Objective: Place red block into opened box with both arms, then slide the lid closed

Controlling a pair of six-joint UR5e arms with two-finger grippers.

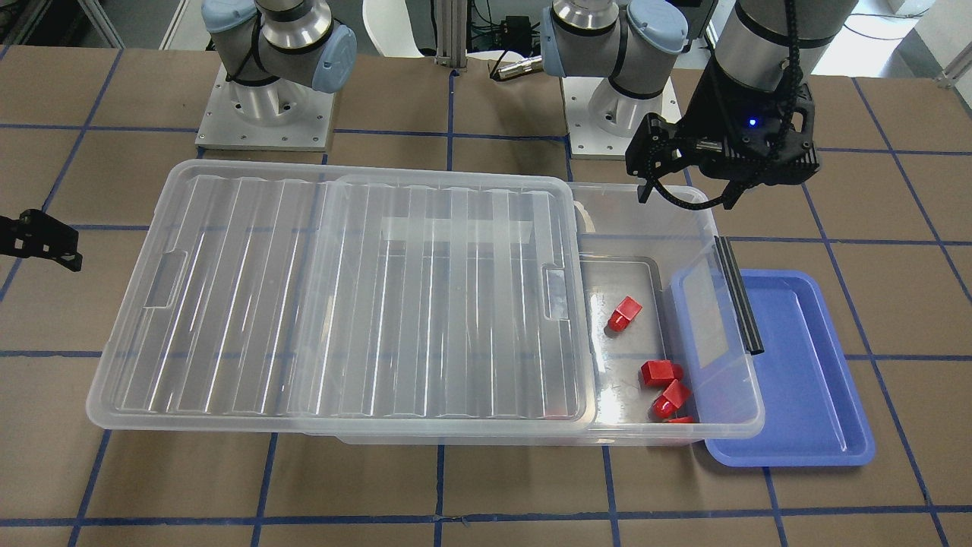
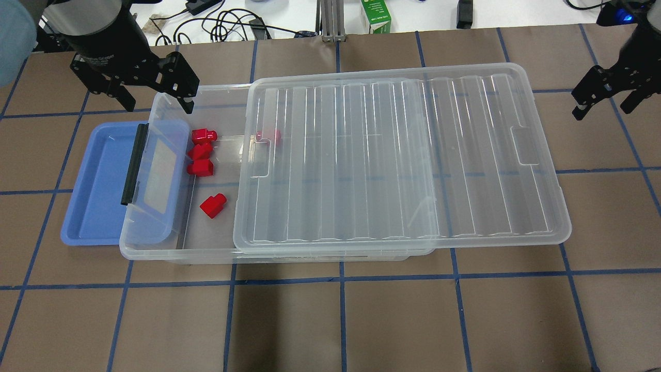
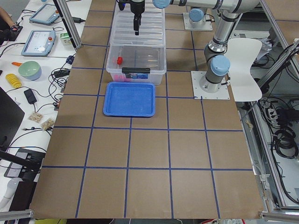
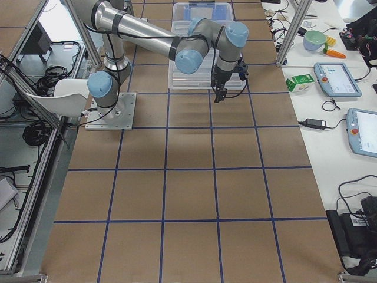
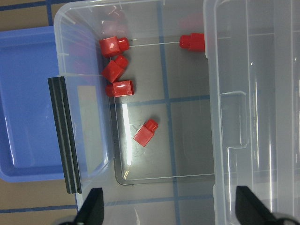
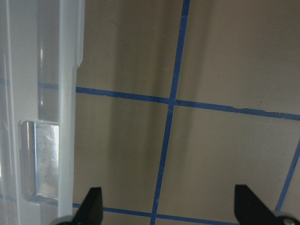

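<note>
Off the covered end of the box (image 2: 170, 254), the open, empty right hand (image 2: 603, 106) should push the lid (image 2: 392, 155) squarely; the open left hand (image 2: 157, 106) should clear the box.

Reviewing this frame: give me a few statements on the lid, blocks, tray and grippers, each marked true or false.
1. The lid covers the whole box. False: the end beside the blue tray is uncovered.
2. Every one of the red blocks in view lies inside the box. True.
3. The blue tray holds a red block. False: none shows in it.
4. The left gripper is open and holds nothing. True.
5. The right gripper is clamped on the lid's edge. False: it is open, over the table just off the lid's end, apart from it.
</note>
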